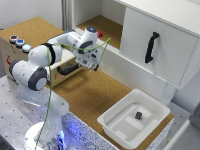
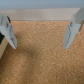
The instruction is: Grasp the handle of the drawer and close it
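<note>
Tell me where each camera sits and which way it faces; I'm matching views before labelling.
Exterior view: high and off the arm, looking down on the cork floor, the drawer, the white tub and the cabinet door; the whole arm and gripper show.
Wrist view: on the wrist, facing the cork past both open fingers.
Shared: cork floor and fingers.

Lab: perforated metal bench point(image 1: 12, 107), cork board point(image 1: 95, 92)
</note>
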`<state>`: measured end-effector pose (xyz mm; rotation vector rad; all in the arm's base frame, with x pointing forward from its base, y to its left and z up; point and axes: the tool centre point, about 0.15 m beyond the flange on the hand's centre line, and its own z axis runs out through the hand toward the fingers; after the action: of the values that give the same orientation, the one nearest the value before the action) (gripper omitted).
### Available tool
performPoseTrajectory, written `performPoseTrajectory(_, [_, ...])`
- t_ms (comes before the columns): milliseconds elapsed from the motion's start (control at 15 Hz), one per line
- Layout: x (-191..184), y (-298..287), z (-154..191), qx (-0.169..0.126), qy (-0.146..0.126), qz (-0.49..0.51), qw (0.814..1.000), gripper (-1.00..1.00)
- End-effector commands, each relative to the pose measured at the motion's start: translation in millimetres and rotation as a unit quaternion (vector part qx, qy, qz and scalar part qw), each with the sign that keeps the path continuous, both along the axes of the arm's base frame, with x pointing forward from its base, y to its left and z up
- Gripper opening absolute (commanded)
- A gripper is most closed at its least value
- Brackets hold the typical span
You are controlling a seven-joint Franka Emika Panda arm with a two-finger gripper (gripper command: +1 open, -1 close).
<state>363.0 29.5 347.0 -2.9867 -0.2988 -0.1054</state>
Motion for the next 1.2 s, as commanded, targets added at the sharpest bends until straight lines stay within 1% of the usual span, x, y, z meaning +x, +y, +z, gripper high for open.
performPoseTrajectory(0, [12, 17, -22, -0.021, -0.003, -0.04, 0.999, 1.0])
performPoseTrajectory(67, [11, 23, -23, -0.027, -0.003, -0.058, 0.998, 1.0])
performPoseTrajectory(133, [8, 27, -21, -0.031, -0.008, -0.082, 0.996, -1.0])
performPoseTrajectory(200, [6, 29, -20, -0.038, -0.01, -0.096, 0.995, -1.0])
performPoseTrajectory(267, [1, 34, -17, -0.027, -0.012, -0.1, 0.995, -1.0])
performPoseTrajectory(333, [-2, 39, -17, -0.029, -0.011, -0.104, 0.994, -1.0])
performPoseTrajectory(400, [-3, 46, -22, -0.024, 0.003, -0.088, 0.996, -1.0])
performPoseTrajectory(467, [-3, 53, -29, 0.009, 0.028, -0.069, 0.997, -1.0])
performPoseTrajectory(533, [-6, 60, -32, 0.001, 0.027, -0.078, 0.997, -1.0])
performPoseTrajectory(667, [-9, 80, -36, 0.008, 0.035, -0.072, 0.997, -1.0])
performPoseTrajectory(867, [-12, 116, -36, 0.031, 0.036, -0.074, 0.996, -1.0])
performPoseTrajectory(933, [-13, 132, -37, 0.035, 0.031, -0.074, 0.996, -1.0])
performPoseTrajectory(1000, [-12, 148, -39, 0.037, 0.033, -0.076, 0.996, -1.0])
performPoseTrajectory(1067, [-12, 168, -41, 0.024, 0.03, -0.072, 0.997, -1.0])
performPoseTrajectory(1133, [-11, 182, -42, 0.02, 0.03, -0.067, 0.997, -1.0])
